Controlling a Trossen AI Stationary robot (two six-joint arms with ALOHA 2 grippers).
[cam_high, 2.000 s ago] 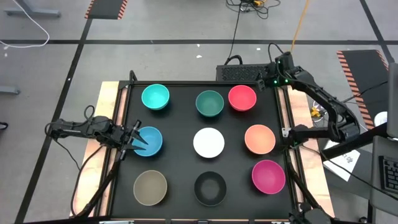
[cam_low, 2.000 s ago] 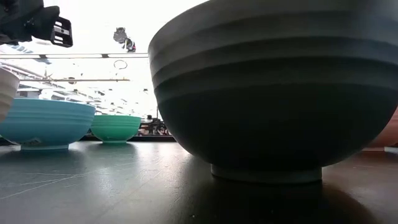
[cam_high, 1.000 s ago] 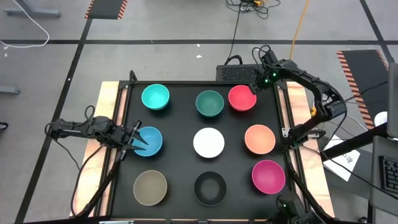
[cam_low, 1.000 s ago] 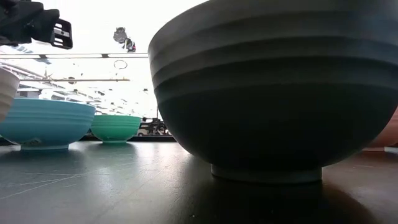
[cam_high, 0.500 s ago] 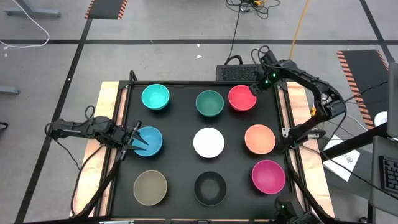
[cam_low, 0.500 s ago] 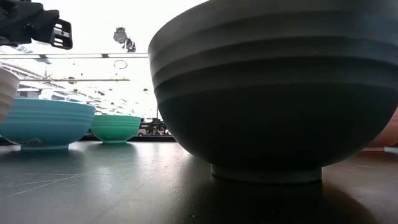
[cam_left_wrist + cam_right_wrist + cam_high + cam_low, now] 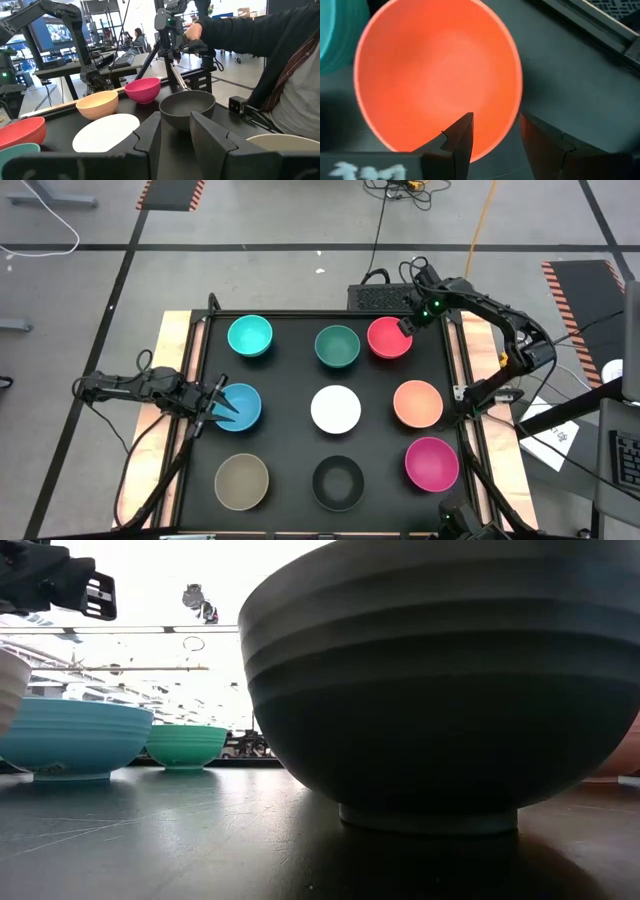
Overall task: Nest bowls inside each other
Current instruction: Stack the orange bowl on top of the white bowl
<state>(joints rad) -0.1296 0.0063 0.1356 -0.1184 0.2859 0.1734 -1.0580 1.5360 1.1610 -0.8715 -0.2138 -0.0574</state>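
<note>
Nine bowls stand upright on their bases in three rows on the black mat. My right gripper (image 7: 405, 328) (image 7: 495, 119) is open above the right rim of the red-pink bowl (image 7: 388, 338) (image 7: 435, 75); one finger stands over the bowl's inside and one outside it. I cannot tell whether a finger touches the rim. My left gripper (image 7: 222, 408) (image 7: 175, 120) waits level and open over the left rim of the blue bowl (image 7: 243, 406), nothing between its fingers. The other bowls are turquoise (image 7: 250, 335), dark green (image 7: 338, 345), white (image 7: 336, 409), orange (image 7: 418, 402), tan (image 7: 242, 481), black (image 7: 338, 481) and magenta (image 7: 432, 462).
The mat (image 7: 290, 375) sits in a dark frame on a wooden table. A black box (image 7: 378, 297) with cables lies just behind the far edge, close to my right arm. A person in a dark sleeve (image 7: 260, 30) stands at the table's near side.
My right arm has folded in from the table's right side, bringing its gripper over the red-pink bowl's right rim, where it has since barely shifted. The bowls stay where they were.
</note>
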